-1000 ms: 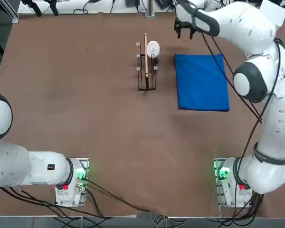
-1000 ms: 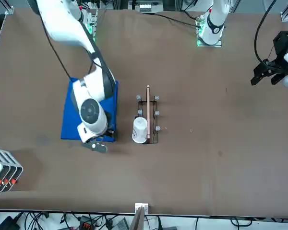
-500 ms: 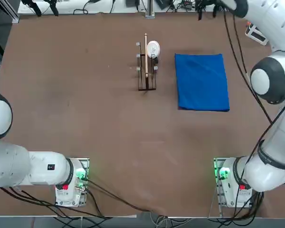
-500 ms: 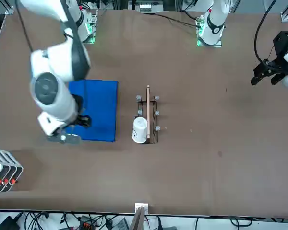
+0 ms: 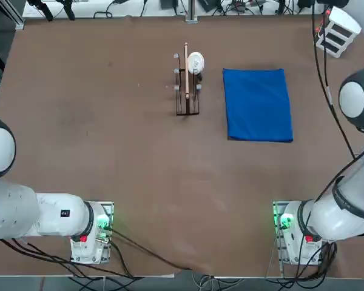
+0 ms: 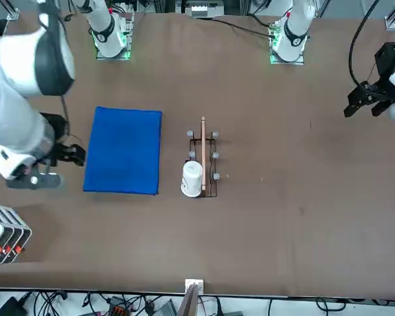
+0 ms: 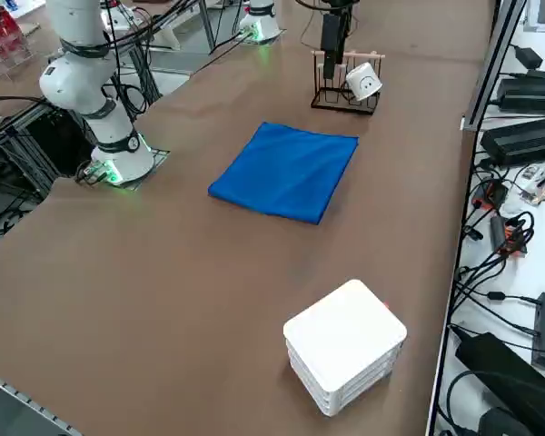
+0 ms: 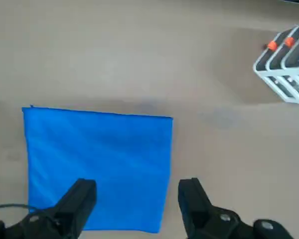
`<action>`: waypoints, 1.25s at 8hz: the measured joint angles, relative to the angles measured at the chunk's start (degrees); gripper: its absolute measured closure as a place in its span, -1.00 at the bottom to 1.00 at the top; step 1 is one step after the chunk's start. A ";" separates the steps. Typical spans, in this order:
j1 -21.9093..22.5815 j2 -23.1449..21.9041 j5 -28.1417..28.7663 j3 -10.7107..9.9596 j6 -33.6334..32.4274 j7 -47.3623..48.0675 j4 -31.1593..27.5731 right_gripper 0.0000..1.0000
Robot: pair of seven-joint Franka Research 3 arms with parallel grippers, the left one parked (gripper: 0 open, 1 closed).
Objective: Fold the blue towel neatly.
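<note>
Moved the right tool [image 8: 138, 186] out to the right of the blue towel [image 5: 258, 105], wide open and empty, maybe to leave it flat.

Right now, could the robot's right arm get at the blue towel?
Probably yes: the right gripper hangs open above the table beside the blue towel, and nothing lies on the cloth or stands between them.

A robotics lab: robot arms, cables, electronics around a table [image 5: 170, 170].
</note>
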 joint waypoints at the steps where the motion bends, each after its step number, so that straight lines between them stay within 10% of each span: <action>1: -1.49 -2.02 0.67 -0.01 -0.20 -1.75 -1.48 -1.00; 10: -8.80 -20.26 8.25 -2.57 -3.00 -9.84 -16.06 -1.00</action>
